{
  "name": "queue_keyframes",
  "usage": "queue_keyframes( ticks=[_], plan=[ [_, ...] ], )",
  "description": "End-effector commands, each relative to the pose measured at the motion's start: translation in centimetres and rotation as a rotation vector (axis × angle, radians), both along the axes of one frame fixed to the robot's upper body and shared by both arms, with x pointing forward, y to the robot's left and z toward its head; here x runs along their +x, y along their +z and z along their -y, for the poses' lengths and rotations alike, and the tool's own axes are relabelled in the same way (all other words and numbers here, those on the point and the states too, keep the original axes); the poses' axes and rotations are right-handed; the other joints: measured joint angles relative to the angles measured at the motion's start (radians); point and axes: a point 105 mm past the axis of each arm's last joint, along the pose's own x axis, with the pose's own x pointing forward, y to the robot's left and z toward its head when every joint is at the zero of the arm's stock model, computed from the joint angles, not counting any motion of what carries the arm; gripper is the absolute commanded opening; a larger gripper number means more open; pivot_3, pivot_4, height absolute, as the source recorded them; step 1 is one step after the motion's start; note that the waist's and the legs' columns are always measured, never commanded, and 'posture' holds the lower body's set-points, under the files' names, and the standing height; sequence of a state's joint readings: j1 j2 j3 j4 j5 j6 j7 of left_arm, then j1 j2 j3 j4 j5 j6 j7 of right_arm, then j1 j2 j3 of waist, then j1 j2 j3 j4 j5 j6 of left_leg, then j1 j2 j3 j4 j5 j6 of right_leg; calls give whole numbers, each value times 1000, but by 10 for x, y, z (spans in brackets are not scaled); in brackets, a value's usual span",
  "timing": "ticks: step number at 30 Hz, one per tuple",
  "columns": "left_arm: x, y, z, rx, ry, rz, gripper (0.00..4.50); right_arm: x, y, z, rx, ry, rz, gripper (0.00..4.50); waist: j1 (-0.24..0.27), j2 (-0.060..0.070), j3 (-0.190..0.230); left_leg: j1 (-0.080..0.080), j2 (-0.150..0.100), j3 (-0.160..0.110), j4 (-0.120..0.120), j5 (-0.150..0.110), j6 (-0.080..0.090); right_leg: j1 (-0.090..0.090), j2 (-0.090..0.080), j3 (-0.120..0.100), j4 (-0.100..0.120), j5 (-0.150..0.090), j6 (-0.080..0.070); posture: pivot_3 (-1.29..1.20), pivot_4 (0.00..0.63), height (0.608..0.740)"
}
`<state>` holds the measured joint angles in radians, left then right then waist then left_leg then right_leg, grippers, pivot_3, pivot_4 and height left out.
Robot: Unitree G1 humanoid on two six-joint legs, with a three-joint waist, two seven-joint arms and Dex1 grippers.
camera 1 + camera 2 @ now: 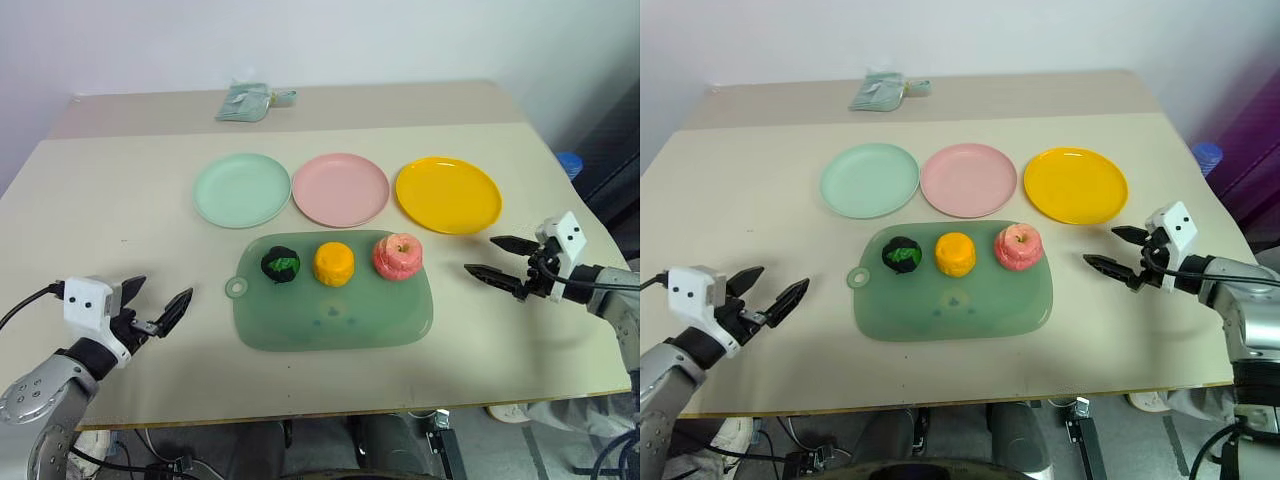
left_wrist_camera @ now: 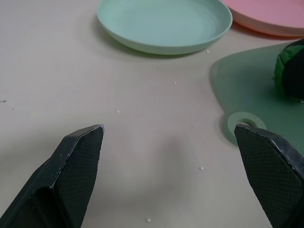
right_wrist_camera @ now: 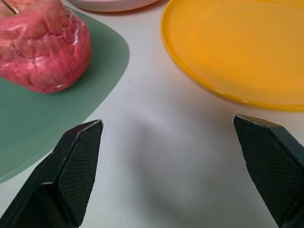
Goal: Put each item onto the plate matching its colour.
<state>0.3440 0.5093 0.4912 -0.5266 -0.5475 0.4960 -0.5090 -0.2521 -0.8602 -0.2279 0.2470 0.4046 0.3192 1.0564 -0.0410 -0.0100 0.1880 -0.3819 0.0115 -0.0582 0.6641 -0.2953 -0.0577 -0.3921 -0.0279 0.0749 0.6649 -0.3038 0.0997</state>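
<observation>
The right gripper (image 1: 492,256) is hovering over the table (image 1: 120,210) with its jaws spread wide and nothing between them, pointing toward the pink-red apple (image 1: 398,257), which is sitting just beside it at the near end of the green tray (image 1: 330,320). The left gripper (image 1: 157,303) is likewise standing released and empty on the far side of the tray, near the tray's small ring handle (image 2: 245,124).

No item is lying on a plate yet, so the sorting appears to be only starting. All three are resting in a row on the tray: the dark green-black ball (image 1: 281,264), then the orange-yellow puck (image 1: 333,263), then the apple. Beyond the tray the mint green plate (image 1: 242,189), pink plate (image 1: 340,189) and yellow plate (image 1: 448,194) are lying side by side, all bare.

The likely next move is for the left gripper to close around the dark green-black ball and carry it to the mint green plate, which is the one nearest that arm. The puck is standing close beside the ball, so the approach is calling for care not to knock it. A pale green packet (image 1: 245,101) is lying well apart at the table's far edge, out of the way.
</observation>
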Motion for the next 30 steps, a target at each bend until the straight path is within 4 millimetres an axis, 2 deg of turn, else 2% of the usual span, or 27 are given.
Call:
queue_keyframes(
  ticks=[1,11,19,25,30],
  plan=[
    [-2,12,0,14,16,49,4500,4,6,2,-12,17,35,4463,0,0,0,0,0,0,0,0,0,0,0,0,0,0,0,0,150,740],
    [11,19,8,-24,-7,87,4500,11,5,4,-5,-58,100,4463,1,0,0,0,0,0,0,0,0,0,0,0,0,0,0,0,150,740],
    [35,25,15,-38,-85,100,4500,1,13,-4,-5,-117,174,4463,4,0,0,0,-1,-1,0,0,0,0,0,0,0,0,0,0,150,740],
    [56,33,41,-72,-206,112,4500,-13,13,-9,14,-165,186,4463,5,0,0,0,-1,-1,0,0,0,0,0,0,0,0,0,0,150,740],
    [60,47,80,-115,-423,117,4500,-27,10,-20,49,-121,151,4463,8,0,0,0,-1,-1,0,0,0,0,1,0,1,0,0,0,150,740]
  ],
)
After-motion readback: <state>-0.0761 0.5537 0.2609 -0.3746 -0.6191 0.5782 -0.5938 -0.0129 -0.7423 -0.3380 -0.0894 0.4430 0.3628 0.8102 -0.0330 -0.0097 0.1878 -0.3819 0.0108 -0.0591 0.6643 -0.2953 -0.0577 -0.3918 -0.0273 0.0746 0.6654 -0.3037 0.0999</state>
